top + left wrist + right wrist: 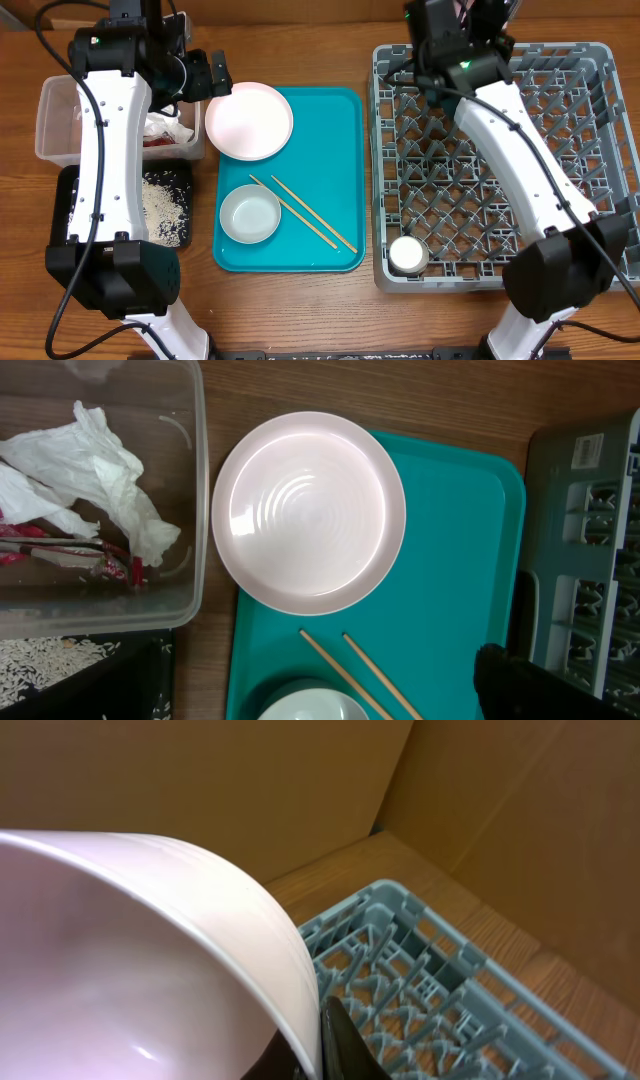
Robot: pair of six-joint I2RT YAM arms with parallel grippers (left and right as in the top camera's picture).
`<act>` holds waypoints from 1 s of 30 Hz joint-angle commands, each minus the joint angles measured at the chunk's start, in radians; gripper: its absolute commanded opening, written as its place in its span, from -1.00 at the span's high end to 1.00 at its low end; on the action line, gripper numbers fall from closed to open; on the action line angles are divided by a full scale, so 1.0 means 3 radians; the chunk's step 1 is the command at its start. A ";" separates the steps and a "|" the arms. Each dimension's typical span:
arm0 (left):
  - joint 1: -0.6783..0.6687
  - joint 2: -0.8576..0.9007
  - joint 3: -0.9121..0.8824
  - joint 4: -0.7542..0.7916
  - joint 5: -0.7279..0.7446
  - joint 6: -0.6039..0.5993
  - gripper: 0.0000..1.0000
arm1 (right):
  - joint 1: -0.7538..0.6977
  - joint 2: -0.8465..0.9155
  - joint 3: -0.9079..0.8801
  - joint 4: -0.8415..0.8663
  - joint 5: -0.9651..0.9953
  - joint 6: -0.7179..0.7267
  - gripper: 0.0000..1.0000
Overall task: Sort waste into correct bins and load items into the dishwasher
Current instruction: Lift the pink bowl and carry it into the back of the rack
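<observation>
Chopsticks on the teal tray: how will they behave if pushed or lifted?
Probably stiff and light: the chopsticks are thin, straight wood. Lying flat on the smooth teal tray, they may skid when nudged and offer little height to pinch.

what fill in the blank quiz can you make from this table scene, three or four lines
1. The two chopsticks lie on the tray coloured ____.
2. The small white cup stands inside the grey dish ____.
3. The crumpled tissue lies in the clear ____.
4. The right gripper holds a pink ____.
Missing words: teal; rack; tub; bowl.
</observation>
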 commanded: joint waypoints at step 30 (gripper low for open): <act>-0.0010 -0.0025 0.0069 0.0004 0.0025 0.0006 -1.00 | 0.0020 0.1146 0.0033 0.0381 0.0530 -0.1099 0.55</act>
